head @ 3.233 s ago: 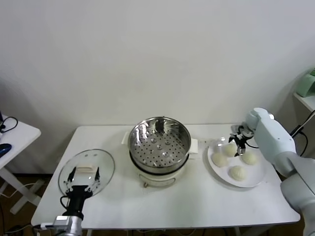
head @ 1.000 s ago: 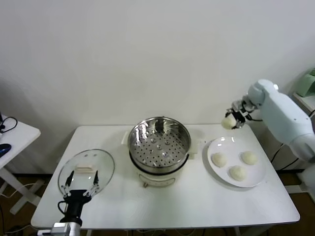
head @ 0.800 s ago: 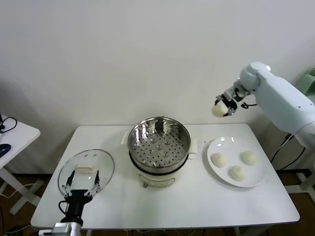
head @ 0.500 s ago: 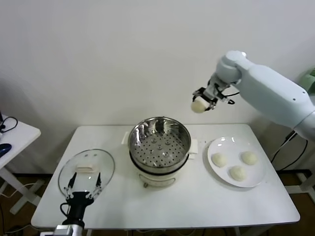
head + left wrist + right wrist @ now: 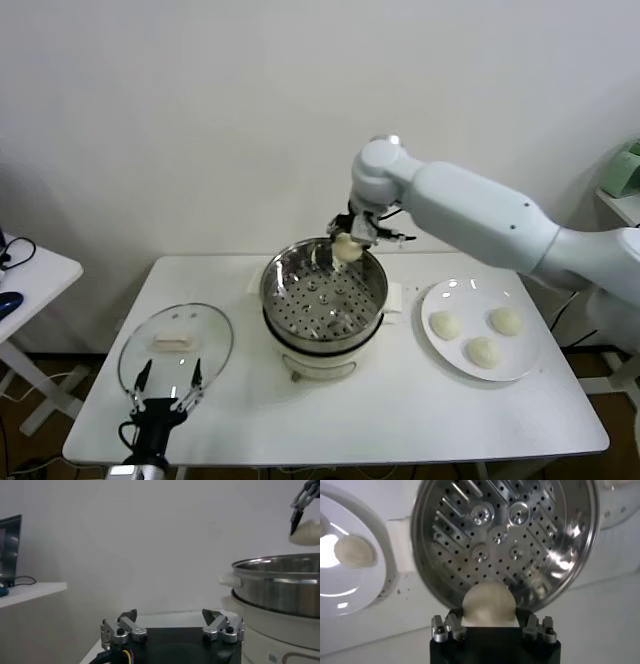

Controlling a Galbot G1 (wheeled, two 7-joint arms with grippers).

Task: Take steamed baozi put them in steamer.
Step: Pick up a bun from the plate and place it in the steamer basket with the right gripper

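Observation:
My right gripper (image 5: 349, 242) grips a cream-white baozi (image 5: 346, 249) and holds it above the far right rim of the steamer (image 5: 323, 290), a shiny steel pot with a perforated tray on a white base. In the right wrist view the baozi (image 5: 488, 604) sits between the fingers over the steamer's tray (image 5: 505, 540). Three more baozi (image 5: 445, 325) lie on the white plate (image 5: 520, 365) at the right. My left gripper (image 5: 165, 385) is open and empty at the table's front left, in front of the glass lid. The steamer's rim also shows in the left wrist view (image 5: 280, 580).
A round glass lid (image 5: 176, 347) lies flat on the table left of the steamer. The white table (image 5: 400, 420) ends just in front of my left gripper. A second small table (image 5: 25, 275) stands at the far left.
My right gripper has carried the baozi up and left from the plate to just over the steamer's far right rim. My left gripper has sunk slightly toward the front edge.

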